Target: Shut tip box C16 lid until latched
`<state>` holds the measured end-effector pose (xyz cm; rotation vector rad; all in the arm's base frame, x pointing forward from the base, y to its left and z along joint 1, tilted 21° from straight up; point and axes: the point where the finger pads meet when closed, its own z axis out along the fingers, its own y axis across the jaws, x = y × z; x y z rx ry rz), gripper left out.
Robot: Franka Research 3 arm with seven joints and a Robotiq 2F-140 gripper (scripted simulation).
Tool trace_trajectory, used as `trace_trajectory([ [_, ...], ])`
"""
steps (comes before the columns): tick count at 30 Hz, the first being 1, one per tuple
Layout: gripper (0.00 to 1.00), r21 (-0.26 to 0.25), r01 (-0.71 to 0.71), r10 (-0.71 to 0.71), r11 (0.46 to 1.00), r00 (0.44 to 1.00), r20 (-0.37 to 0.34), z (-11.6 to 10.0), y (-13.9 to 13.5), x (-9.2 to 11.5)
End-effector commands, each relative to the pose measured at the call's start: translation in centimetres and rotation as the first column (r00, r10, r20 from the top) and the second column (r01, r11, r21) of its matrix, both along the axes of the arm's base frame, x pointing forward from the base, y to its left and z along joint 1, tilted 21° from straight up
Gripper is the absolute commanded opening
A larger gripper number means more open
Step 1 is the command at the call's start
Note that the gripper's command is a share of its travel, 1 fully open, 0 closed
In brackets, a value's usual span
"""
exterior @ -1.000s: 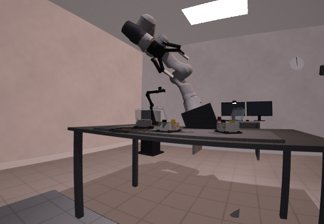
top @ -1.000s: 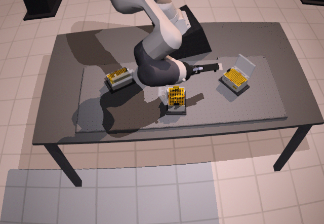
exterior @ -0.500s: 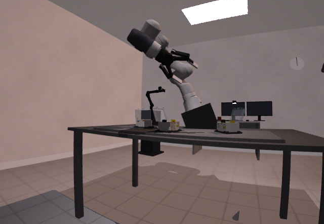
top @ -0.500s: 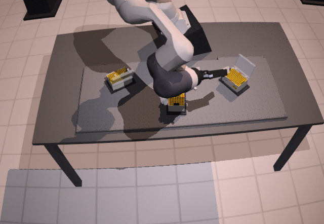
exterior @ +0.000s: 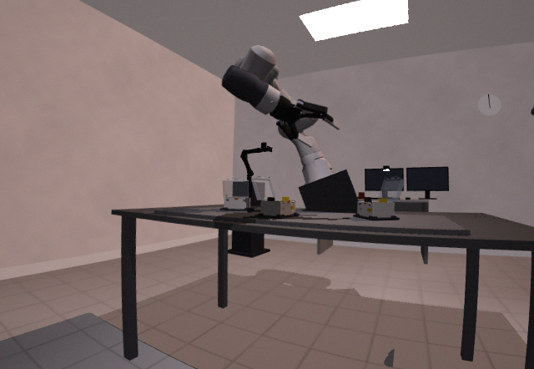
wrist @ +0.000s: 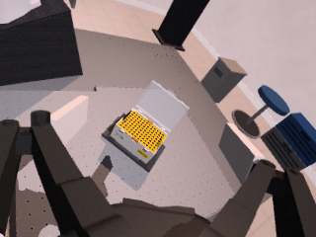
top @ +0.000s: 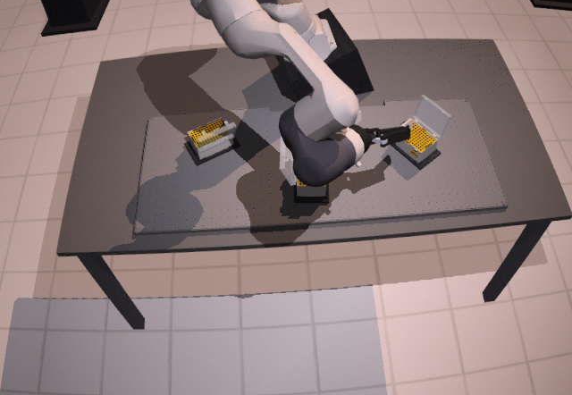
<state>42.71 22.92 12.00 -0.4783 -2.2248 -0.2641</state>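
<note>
Guessing which box is C16 is the risk here: no sticker is readable, so the wide-spread, empty gripper (exterior: 331,118) could shut the wrong lid or skid a box off its locators. Wrist view frames only one open-lidded tip box (wrist: 123,138), off to one side of the arm's base (top: 357,77). Exterior view shows the gripper way higher than that base.

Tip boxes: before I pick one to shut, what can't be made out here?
- ID stickers: too small to read in any view, so C16 cannot be picked out.
- Middle box: mostly hidden under the arm in the top view.
- Right box: front wall seen at a steep angle in the wrist view, sticker text blurred.
- Open pincer: partly cut off by the frame in the wrist view.
</note>
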Motion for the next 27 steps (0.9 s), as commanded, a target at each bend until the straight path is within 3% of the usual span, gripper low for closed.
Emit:
trace_trajectory([
  [1,1.00,-0.050,0.052,-0.054,0.997,0.998,-0.044,-1.1,0.7,-0.8],
  [4,1.00,-0.095,0.081,-0.093,0.992,0.988,-0.125,-2.2,1.0,-1.8],
  [10,1.00,-0.099,0.083,-0.096,0.992,0.987,-0.131,-3.6,1.4,-3.1],
  [15,1.00,-0.172,0.114,-0.154,0.978,0.958,-0.241,-5.3,1.9,-4.9],
  [19,1.00,-0.172,0.114,-0.154,0.978,0.958,-0.241,-6.7,2.2,-6.3],
  [27,1.00,-0.172,0.114,-0.154,0.978,0.958,-0.241,-6.8,2.3,-6.4],
])
